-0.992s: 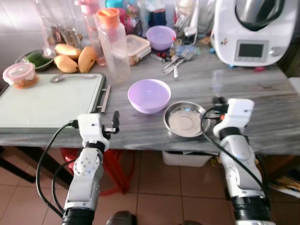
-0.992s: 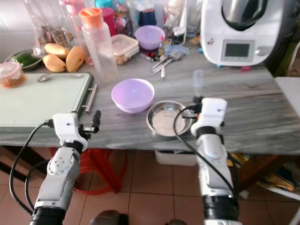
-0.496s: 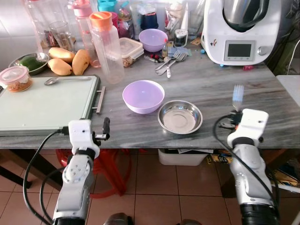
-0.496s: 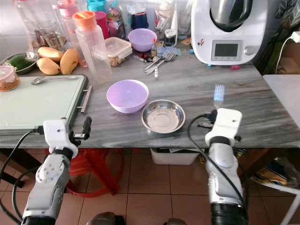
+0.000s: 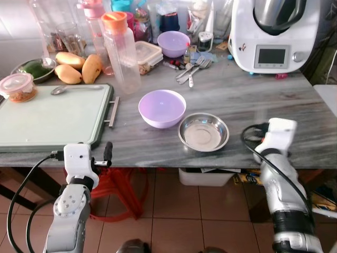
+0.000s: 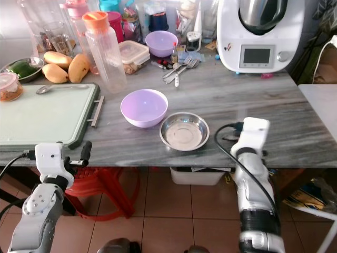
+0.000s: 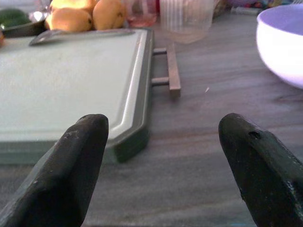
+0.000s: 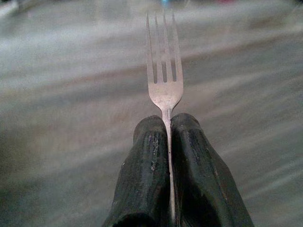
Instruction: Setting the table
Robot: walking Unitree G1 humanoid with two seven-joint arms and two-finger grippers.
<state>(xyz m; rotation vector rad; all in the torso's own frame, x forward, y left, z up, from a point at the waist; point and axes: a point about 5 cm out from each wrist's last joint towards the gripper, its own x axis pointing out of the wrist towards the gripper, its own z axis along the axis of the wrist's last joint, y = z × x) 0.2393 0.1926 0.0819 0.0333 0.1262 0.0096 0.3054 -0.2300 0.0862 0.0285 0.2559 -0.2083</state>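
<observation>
Beside steel dish (image 5: 203, 132), lilac bowl (image 5: 161, 107).

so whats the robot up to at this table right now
It's setting the table. The right gripper is shut on a fork, tines pointing out over the grey marble table, to the right of a steel dish and a purple bowl. The left gripper is open and holds nothing, low at the table's front edge by the green tray.
</observation>
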